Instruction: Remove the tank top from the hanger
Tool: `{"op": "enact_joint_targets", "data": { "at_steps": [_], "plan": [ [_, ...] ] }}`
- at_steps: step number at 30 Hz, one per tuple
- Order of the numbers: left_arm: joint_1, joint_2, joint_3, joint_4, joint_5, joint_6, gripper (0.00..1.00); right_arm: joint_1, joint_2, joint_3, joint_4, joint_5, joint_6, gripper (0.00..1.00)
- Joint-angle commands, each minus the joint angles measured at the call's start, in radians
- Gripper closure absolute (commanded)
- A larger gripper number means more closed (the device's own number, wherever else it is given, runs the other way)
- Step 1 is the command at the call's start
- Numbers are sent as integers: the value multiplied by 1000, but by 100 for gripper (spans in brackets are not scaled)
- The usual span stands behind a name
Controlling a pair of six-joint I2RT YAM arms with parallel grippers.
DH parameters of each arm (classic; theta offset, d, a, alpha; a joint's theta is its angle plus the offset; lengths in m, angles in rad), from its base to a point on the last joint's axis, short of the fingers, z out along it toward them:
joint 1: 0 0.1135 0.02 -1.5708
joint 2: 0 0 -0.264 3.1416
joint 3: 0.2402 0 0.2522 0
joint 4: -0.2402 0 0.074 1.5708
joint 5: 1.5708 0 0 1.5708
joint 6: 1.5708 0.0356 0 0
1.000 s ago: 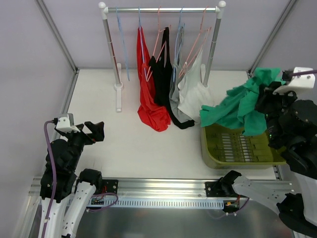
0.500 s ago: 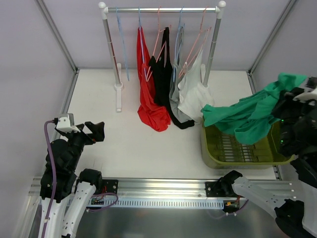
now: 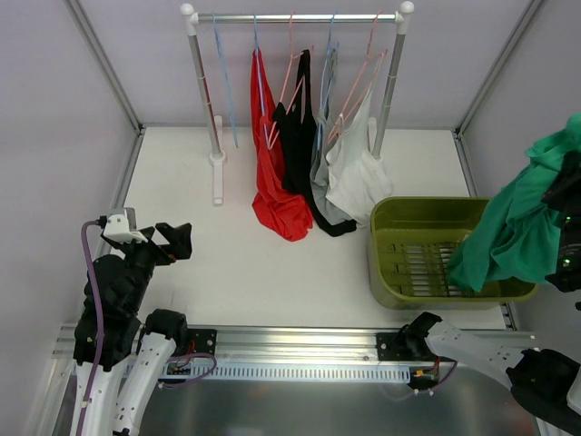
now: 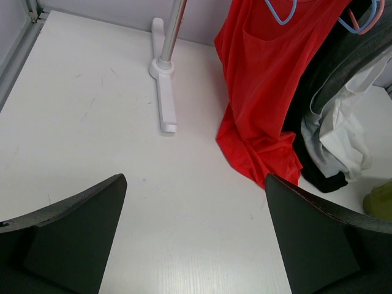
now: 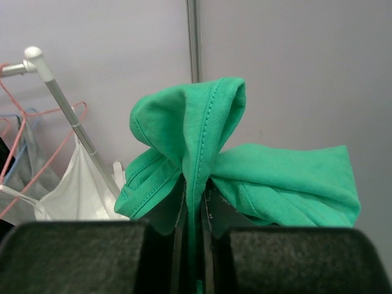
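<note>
My right gripper (image 5: 195, 199) is shut on a green tank top (image 5: 202, 147). In the top view the green tank top (image 3: 522, 222) hangs free at the far right, its lower end over the right edge of the olive basket (image 3: 399, 213). The right gripper itself shows in part beside the cloth there. On the rack (image 3: 295, 16) hang a red top (image 3: 272, 177), a black top (image 3: 300, 136), a grey top (image 3: 322, 145) and a white top (image 3: 354, 168), all on hangers. My left gripper (image 3: 172, 241) is open and empty over the near left of the table.
The rack's white foot (image 4: 164, 101) stands on the table at the back left. Blue and pink hangers (image 3: 227, 82) hang on the rail. The red top (image 4: 263, 92) drapes down onto the table. Grey walls close in the left, back and right.
My right gripper has carried the green tank top to the right and up, from above the basket's left rim to its right edge. The left arm has not moved.
</note>
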Motion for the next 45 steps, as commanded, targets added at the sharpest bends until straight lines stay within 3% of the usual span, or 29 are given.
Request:
{"op": "enact_joint_targets", "data": {
  "at_steps": [1,4,7,12,14,22,23,25,26,27,35,42,45],
  "plan": [
    [-2,-9,-5,26,21,18,1,11,15,-61,38,38,-17,100],
    [-2,-12,-3,28,20,15,1,11,-2,-190,36,43,31,100],
    [0,-15,-1,28,20,11,1,-25,-31,-423,32,-21,155,100],
    [0,-4,2,28,20,14,1,-315,-40,-691,27,-387,399,100],
    [0,-2,2,26,21,16,1,-399,-31,-747,41,-460,428,100],
    [-2,13,20,28,12,-4,1,-414,-203,-1058,174,-636,566,100],
    [0,27,31,26,21,-10,1,-414,-214,-1090,183,-646,574,80],
    [-2,44,83,26,55,-36,1,-414,-209,-1152,174,-632,585,27],
    [-2,65,106,28,65,-47,1,-414,-201,-1161,164,-620,594,10],
    [0,79,161,28,75,-67,1,-417,-191,-1166,150,-592,600,2],
    [-2,341,494,28,306,-146,1,-418,-206,-994,13,-543,553,1],
    [-2,583,717,31,438,-179,1,-417,-332,-1023,211,-1108,520,0],
    [-18,724,842,32,461,-174,1,-418,-329,-1041,234,-1190,539,0]
  ]
}}
